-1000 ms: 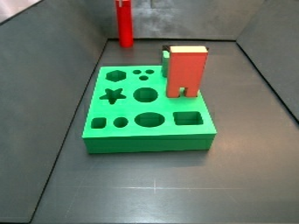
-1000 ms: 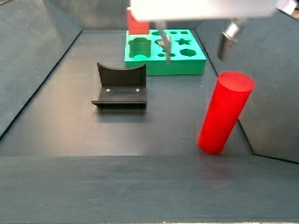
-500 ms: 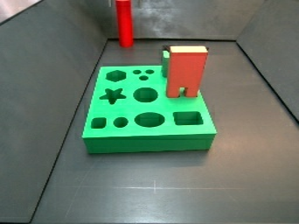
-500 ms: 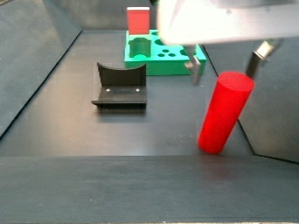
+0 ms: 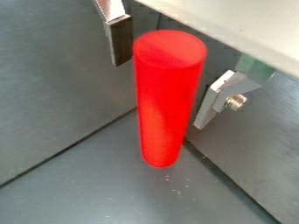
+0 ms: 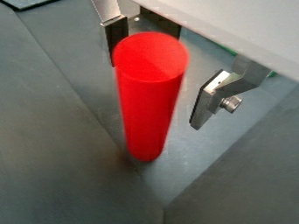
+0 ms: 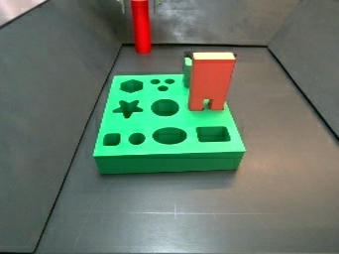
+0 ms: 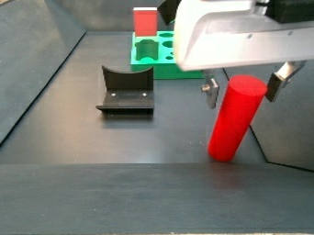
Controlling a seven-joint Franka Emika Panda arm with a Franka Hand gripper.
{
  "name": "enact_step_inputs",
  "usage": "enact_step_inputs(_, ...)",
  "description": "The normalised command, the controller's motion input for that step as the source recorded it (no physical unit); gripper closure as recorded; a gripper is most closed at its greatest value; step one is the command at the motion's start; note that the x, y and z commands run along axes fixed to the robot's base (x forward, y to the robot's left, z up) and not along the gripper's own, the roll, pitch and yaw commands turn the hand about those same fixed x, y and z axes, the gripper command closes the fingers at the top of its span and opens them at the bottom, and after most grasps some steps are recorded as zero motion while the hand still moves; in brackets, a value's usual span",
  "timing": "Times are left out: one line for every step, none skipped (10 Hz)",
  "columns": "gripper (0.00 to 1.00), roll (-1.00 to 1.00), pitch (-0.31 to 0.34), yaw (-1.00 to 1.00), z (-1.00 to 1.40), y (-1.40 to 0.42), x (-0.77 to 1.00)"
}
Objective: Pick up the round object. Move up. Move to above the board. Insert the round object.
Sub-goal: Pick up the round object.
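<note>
tool (image 8: 243, 88) straddles upright round object (image 8: 234, 117), fingers (image 5: 118, 39) apart, not touching.

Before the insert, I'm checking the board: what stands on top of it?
A red-orange block stands on the board. The peg stands on the floor, between the open gripper's fingers.

Red-orange rectangular block with cream top (image 7: 211, 80): upright in slot of green slab, at its rear right side in a side view; also visible at far end (image 8: 146, 19). Dark L-shaped fixture on base plate (image 8: 127, 89): on dark floor, apart from slab. Grey walls enclose floor.
</note>
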Motion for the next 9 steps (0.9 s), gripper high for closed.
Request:
enact_step_inputs(0.0, -0.14, 0.0, -0.06, -0.11, 0.17, 0.14)
enact_step_inputs(0.0, -0.13, 0.0, -0.04, -0.05, 0.12, 0.0)
enact_step_inputs(0.0, 0.0, 0.0, -0.1, -0.07, 0.03, -0.08)
enact_step_inputs(0.0, 0.07, 0.0, -0.16, -0.01, 0.0, -0.15)
enact_step_inputs(0.0, 0.0, 0.0, 0.0, 0.0, 0.0, 0.0)
enact_step_inputs(0.0, 0.0, 0.0, 0.0, 0.0, 0.0, 0.0)
enact_step_inputs(1.0, 0.0, 0.0, 0.0, 0.0, 0.0, 0.0)
enact_step_inputs(1.0, 0.0, 0.0, 0.0, 0.0, 0.0, 0.0)
enact_step_inputs(1.0, 0.0, 0.0, 0.0, 0.0, 0.0, 0.0)
